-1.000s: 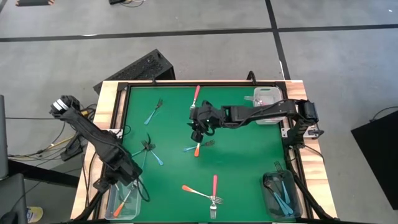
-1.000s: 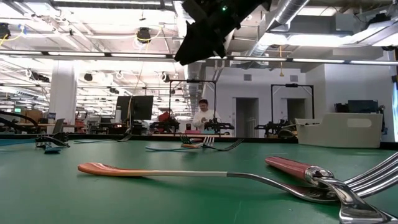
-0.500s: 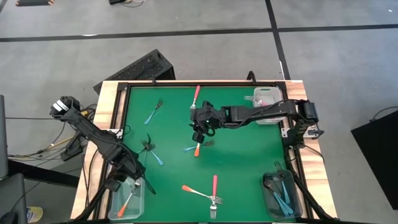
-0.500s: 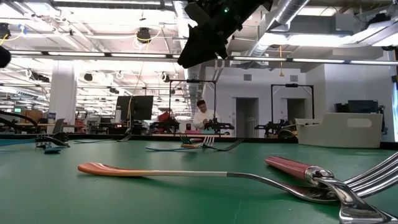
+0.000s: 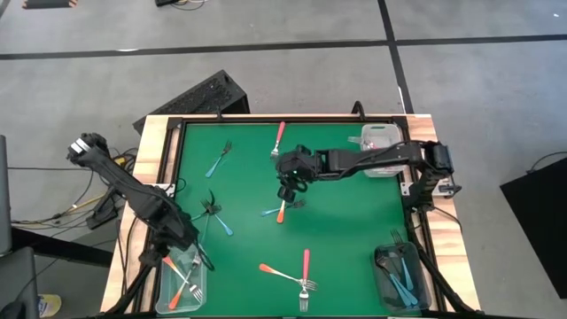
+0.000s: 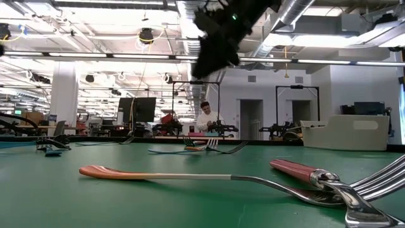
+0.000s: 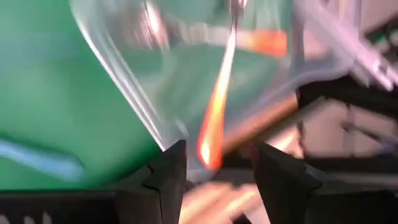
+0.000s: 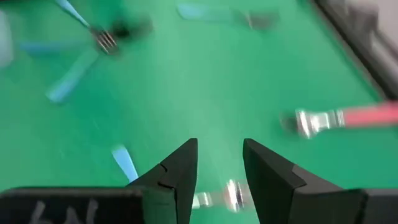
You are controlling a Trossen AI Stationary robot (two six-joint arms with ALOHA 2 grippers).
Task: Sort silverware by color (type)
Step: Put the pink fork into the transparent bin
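Left gripper (image 5: 182,251) open, empty, right above clear plastic bin (image 5: 159,294); orange-handled metal fork (image 5: 180,291) lies in bin below it, long axis diagonal. Right gripper (image 5: 285,192) part open, holding nothing, over orange-handled fork crossed with light-blue one (image 5: 281,211); orange fork's handle end points away from claw toward near edge. Judgement: drop straight, pinch mid-handle, avoid blue.

Open-plan robotics lab or workshop: exposed ceiling ducts (image 6: 297,12), strip lighting, monitors (image 6: 136,109) on benches, a seated person (image 6: 205,117) working beyond the green table (image 6: 190,202).
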